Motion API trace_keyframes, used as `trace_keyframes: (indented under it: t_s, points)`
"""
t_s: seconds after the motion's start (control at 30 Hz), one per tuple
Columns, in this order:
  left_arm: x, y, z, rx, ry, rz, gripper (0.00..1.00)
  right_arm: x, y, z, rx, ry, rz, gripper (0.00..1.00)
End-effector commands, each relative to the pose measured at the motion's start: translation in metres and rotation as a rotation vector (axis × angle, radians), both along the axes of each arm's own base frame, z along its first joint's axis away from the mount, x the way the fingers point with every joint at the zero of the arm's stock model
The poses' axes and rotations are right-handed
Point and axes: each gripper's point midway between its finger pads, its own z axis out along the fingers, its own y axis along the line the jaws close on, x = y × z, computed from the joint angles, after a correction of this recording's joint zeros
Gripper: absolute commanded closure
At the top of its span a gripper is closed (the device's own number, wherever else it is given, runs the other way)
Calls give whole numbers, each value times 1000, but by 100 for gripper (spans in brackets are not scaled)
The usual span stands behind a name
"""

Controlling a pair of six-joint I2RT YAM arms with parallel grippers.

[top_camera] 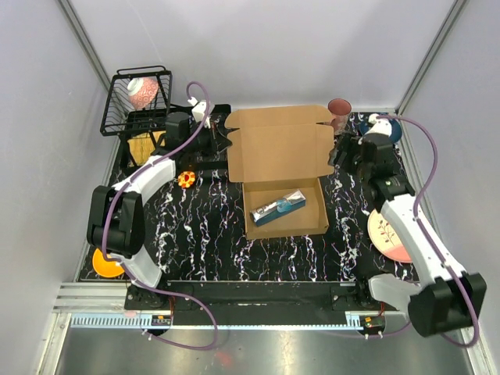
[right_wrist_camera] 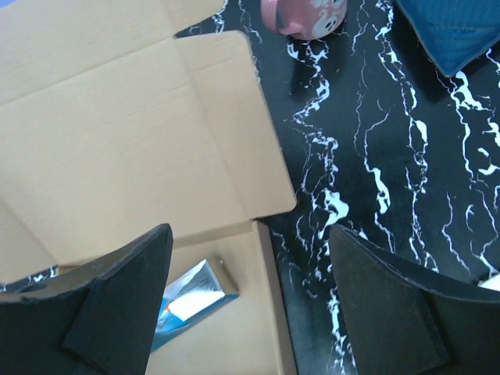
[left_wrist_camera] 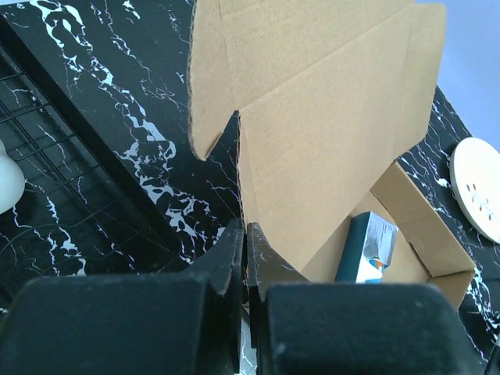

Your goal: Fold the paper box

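The plain brown corrugated paper box (top_camera: 277, 152) sits mid-worktop toward the far edge. Its shallow tray is nearer the centre and its lid is thrown open toward the far edge. The left claw (top_camera: 224, 140) is fully shut, with its tips at the lid's left edge well away from the hinge. The left wrist view does not show whether any cardboard is nipped between them. If none is, a lift from that side would likely be only a push, and the tips could skid off the edge and let the lid drop back. The right claw (top_camera: 337, 150) gapes wide with nothing in it, astride the spot where the lid's right ear flap (right_wrist_camera: 234, 125) meets the tray wall. If it closes there carelessly, it may crush the wall instead of catching the flap. Raising one side ahead of the other would twist the lid, and the ears could land outside the walls rather than tucking in. The tray looks light and may slide on the black white-veined marbled worktop (top_camera: 195, 234). The blue and silver packet (top_camera: 277, 207) lies aslant inside and might foul the tucking flaps. The pink cup (top_camera: 339, 109), just beside the lid's far right corner, could be tipped by a swinging flap or arm.
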Motion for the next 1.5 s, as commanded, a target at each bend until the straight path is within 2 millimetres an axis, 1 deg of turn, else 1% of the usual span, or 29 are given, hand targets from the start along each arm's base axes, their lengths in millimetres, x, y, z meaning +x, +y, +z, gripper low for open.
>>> trace_keyframes:
  t_s: [0.0,0.03,0.07,0.13,0.17,0.2,0.23,0.27,0.3,0.33,0.4,0.43,0.5,0.53,0.6,0.63,0.73,0.77,0.8,0.87,0.9,0.97,1.0,1.03,1.07,1.1,1.27,1.4,1.47]
  points:
    - [-9,-2,36,8,-156,-62,100,41,8,22,83,-119,164,14]
    - [-9,-2,36,10,-157,-63,100,45,16,19,103,-131,227,15]
    - [-9,-3,38,10,-159,-64,100,49,19,18,108,-153,249,16]
    - [-9,-4,39,12,-162,-70,100,59,22,14,104,-178,272,16]
    - [-9,-3,39,13,-163,-69,100,63,19,12,107,-181,278,17]
    - [-9,-5,39,12,-166,-73,100,67,21,15,109,-198,297,18]
    - [-8,-5,39,11,-164,-74,100,72,22,10,101,-187,316,18]
    - [-8,-6,39,10,-165,-74,100,76,19,8,96,-190,312,18]
    - [-7,-7,39,9,-166,-78,100,81,19,11,98,-209,328,19]
    - [-6,-8,39,6,-165,-82,100,86,19,3,104,-192,334,19]
    - [-6,-10,38,7,-160,-86,100,96,9,1,95,-188,312,20]
    - [-6,-10,39,7,-164,-87,100,101,5,-8,86,-172,302,21]
    - [-6,-11,38,8,-164,-89,100,109,-3,-10,83,-182,286,21]
    - [-5,-11,39,8,-166,-88,100,112,-2,-16,93,-172,285,22]
    - [-5,-12,39,9,-167,-90,100,118,3,-12,105,-195,317,23]
    - [-5,-13,38,10,-166,-93,100,123,-7,-17,106,-191,300,23]
    - [-5,-14,38,11,-167,-97,100,133,-8,-15,127,-217,325,23]
    - [-5,-15,38,11,-169,-99,100,138,-8,-9,139,-250,335,24]
    - [-5,-14,38,12,-170,-97,100,140,-6,-14,178,-244,353,24]
    - [-6,-14,39,12,-171,-98,100,147,-11,-8,204,-272,358,24]
    - [-5,-14,40,15,-175,-97,100,150,-9,-15,236,-255,375,25]
    - [-5,-13,40,20,-180,-94,100,156,-8,-12,248,-258,396,26]
    - [-4,-13,38,27,-179,-93,100,157,-4,-19,265,-242,417,26]
    - [-4,-12,39,31,-183,-92,100,158,-3,-20,273,-237,427,27]
    - [-3,-12,39,34,-184,-90,100,160,-1,-17,279,-247,441,28]
    - [-3,-12,39,35,-183,-92,100,160,3,-21,298,-235,456,29]
    - [0,-13,37,36,-176,-93,100,161,11,-23,335,-222,509,30]
    - [2,-14,34,36,-170,-95,100,159,13,-28,338,-210,523,37]
    - [2,-13,33,37,-166,-93,100,159,14,-30,343,-202,523,45]
